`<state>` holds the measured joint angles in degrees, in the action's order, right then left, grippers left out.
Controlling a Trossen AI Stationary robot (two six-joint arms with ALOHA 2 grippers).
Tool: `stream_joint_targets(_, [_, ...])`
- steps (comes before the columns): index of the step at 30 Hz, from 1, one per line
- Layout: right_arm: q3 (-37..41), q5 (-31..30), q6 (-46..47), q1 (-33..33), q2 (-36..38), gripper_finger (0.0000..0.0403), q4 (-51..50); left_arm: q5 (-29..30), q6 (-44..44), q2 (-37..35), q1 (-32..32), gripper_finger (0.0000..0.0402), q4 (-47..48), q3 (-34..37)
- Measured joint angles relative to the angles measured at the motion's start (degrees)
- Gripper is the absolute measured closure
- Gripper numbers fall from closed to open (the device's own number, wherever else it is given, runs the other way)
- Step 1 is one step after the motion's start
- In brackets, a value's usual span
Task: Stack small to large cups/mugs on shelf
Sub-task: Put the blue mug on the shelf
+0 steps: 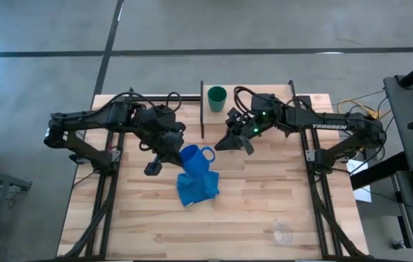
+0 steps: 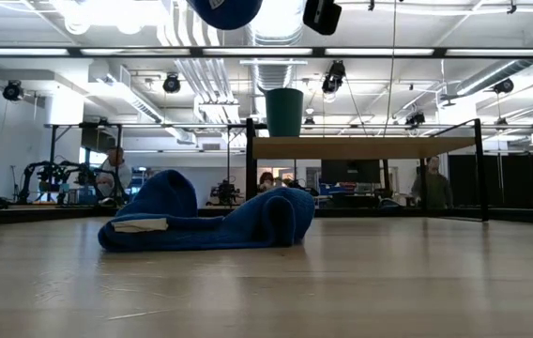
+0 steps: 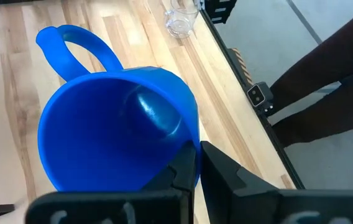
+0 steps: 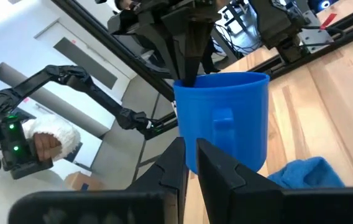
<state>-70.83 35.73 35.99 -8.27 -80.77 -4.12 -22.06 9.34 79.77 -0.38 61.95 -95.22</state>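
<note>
I hold the blue mug up off the table, above the blue cloth, mouth upward and tipped well over, its long axis about halfway between upright and level. Its handle points toward my right arm's side. My left gripper is clamped on the rim, one finger inside the wall and one outside. In the low view only the mug's rounded bottom shows, cut off by the picture's upper edge.

The green cup stands upright on the shelf, at the end by one black upright. The clear glass sits well apart, near the table's front edge on my right side; it is faint against the wood, and I think it stands upright.

My right gripper hangs above the table beside the shelf, near the mug but not touching it, its fingers drawn close with only a thin slit between them and nothing in them.
</note>
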Motion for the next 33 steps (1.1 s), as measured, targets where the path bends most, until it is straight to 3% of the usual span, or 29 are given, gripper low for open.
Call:
stream_joint_targets(25, [0.0, 0.2, 0.0, 0.0, 0.0, 0.0369, -2.7, 0.0, 1.6, -0.1, 0.0, 0.0401, 0.1, 0.0])
stream_joint_targets(33, [0.0, 0.2, -12.1, 0.0, 0.1, 0.0369, -3.0, 0.0, 2.1, -0.1, -0.1, 0.0401, 0.4, 0.0])
